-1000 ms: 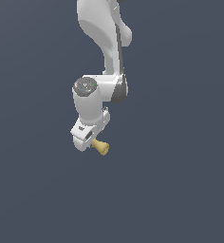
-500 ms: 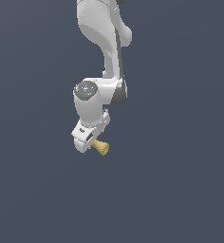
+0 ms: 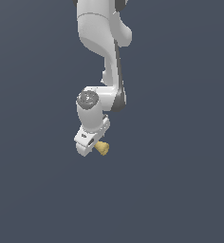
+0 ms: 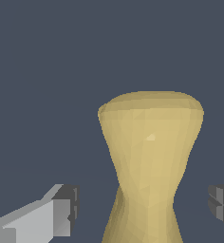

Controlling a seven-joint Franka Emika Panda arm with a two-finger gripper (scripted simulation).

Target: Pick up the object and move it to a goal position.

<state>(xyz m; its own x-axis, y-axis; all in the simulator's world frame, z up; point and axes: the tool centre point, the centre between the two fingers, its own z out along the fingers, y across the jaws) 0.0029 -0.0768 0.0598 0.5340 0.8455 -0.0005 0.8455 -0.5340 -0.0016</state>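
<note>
Object (image 4: 151,161) sat right between fingers (image 4: 61,209) in wrist view, waist level with pads, gap showing either side. So hand (image 3: 96,147) was open, not gripping yet. Exterior view: object (image 3: 102,148) poked out just beside hand, on exterior view's right.

Step looked like pre-grasp, tbh. Next move probably needs fingers shutting square on narrow waist, then lift toward goal. No goal marker visible.

Surface: plain slate-grey everywhere, no desk edge, couldn't tell floor from background.

Since a second ago, the wrist twists slightly, and the object (image 3: 102,148) beside the gripper (image 3: 96,148) shows less of its length, stubbier.
</note>
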